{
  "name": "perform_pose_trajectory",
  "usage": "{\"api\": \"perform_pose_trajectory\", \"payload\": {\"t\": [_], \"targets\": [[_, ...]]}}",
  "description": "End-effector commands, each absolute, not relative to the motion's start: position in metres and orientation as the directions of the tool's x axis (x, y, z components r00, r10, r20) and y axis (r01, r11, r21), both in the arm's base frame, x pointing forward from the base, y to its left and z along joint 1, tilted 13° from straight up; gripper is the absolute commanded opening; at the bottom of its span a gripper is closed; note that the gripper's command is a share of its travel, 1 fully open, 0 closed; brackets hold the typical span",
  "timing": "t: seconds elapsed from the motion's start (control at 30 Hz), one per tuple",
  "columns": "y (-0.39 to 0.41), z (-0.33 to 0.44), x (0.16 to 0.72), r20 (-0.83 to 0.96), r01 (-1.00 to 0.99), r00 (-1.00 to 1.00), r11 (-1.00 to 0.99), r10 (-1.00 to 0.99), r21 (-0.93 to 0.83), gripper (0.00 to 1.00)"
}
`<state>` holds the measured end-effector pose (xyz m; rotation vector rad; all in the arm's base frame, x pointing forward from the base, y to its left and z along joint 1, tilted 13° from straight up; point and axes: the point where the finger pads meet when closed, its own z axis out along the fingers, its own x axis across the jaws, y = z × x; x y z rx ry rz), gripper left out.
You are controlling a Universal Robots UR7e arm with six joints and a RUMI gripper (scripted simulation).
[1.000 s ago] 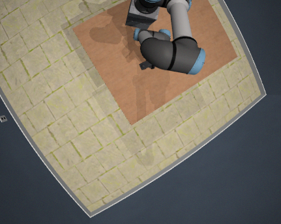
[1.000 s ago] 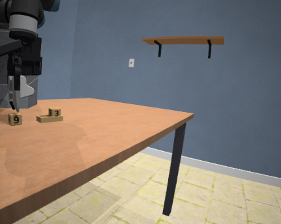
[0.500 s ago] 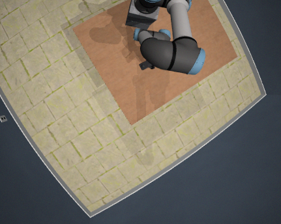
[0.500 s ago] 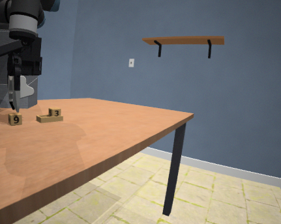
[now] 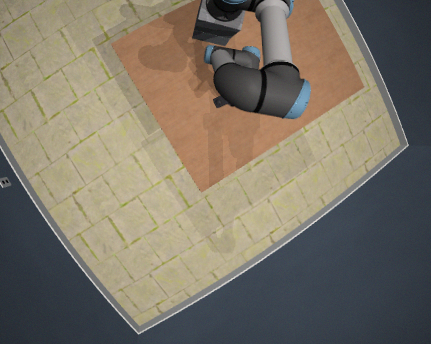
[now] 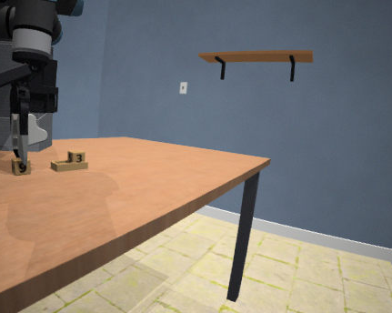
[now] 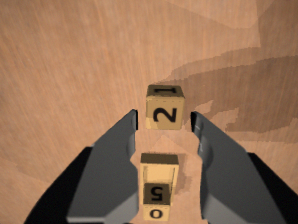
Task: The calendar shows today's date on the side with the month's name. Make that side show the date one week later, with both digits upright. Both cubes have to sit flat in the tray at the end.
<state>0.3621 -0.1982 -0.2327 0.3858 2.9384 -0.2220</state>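
The loose cube [image 6: 17, 168] [image 7: 159, 121] stands on the table outside the tray, with a 2 on top, a 1 on one side and a 9 facing the exterior camera. The second cube [image 6: 79, 157] [image 7: 156, 200] sits at one end of the tray [image 6: 70, 167] [image 7: 159, 159], with a 0 on top, a 5 on the side towards the bare part of the tray and a 3 facing the exterior camera. My gripper [image 7: 163, 112] is partly open and empty, low over the loose cube; in the wrist view its fingertips appear either side of it. No month name is readable. The arm hides the cubes and tray in the top view.
The wooden table [image 5: 196, 150] [image 6: 137, 182] carries the arm's grey base [image 5: 217, 30]. The tray stands close beside the loose cube. A shelf [image 6: 260, 56] hangs on the wall beyond the table.
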Motion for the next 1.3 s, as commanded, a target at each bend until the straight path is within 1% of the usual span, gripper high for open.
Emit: {"api": "perform_pose_trajectory", "payload": {"t": [0.0,1.27], "targets": [[-0.2017,-0.2404,0.3642,-0.190,0.270,-0.951,0.955,0.244,-0.126,0.29],[-0.2016,-0.2449,0.3640,-0.188,0.270,-0.951,0.955,0.244,-0.125,0.29]]}}
